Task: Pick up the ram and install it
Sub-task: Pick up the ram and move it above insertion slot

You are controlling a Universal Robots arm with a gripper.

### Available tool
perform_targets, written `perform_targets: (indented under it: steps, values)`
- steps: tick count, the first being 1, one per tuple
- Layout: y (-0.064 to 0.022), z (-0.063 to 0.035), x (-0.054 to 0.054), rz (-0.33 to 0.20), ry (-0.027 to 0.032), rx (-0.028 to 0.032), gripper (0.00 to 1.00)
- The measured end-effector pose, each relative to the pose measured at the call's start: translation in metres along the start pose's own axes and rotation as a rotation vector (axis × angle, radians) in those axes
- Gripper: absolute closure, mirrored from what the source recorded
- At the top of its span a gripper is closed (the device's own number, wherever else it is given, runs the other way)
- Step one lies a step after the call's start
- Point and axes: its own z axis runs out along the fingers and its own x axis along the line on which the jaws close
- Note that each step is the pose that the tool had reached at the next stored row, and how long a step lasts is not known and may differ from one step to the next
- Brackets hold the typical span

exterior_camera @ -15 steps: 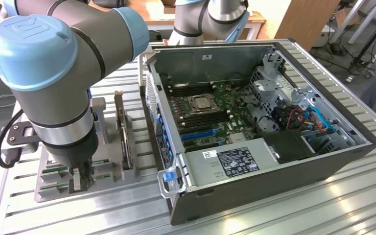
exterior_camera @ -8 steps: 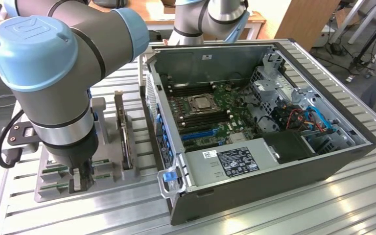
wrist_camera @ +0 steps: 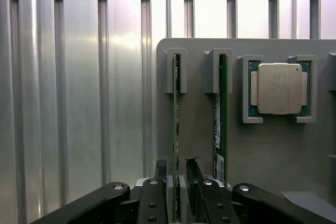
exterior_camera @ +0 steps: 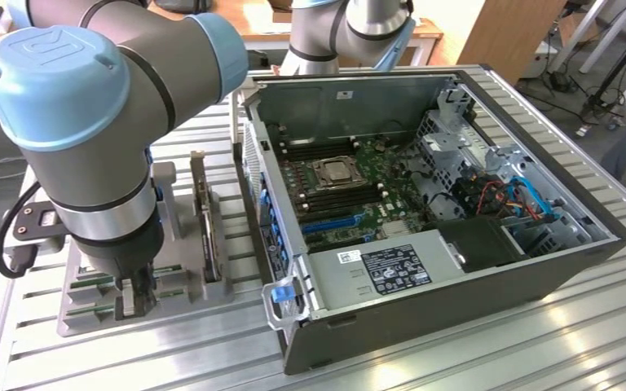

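Note:
Two green ram sticks stand on edge in slots of a grey holder plate (wrist_camera: 199,145). My gripper (wrist_camera: 176,167) is open, one black finger (wrist_camera: 160,170) on each side of the nearer ram (wrist_camera: 176,108), with small gaps showing. The second ram (wrist_camera: 221,114), with a white label, stands one slot over. In the exterior view the gripper (exterior_camera: 137,301) reaches down into the holder (exterior_camera: 74,314) at that view's left, beside the open computer case (exterior_camera: 443,277). Green ram ends (exterior_camera: 94,285) show beside the fingers.
A square silver processor chip (wrist_camera: 278,88) sits in a holder pocket next to the rams. An upright expansion card (exterior_camera: 209,220) stands in the holder, on the side near the case. The motherboard (exterior_camera: 362,195) lies exposed inside the case. A ribbed aluminium table (exterior_camera: 182,350) is underneath.

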Motion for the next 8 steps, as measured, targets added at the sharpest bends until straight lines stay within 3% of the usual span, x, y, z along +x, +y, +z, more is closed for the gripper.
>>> perform_targets:
  steps: [8]
  values:
    - [0.0003,0.0053,-0.0002,0.0,0.0,0.0001,0.7]
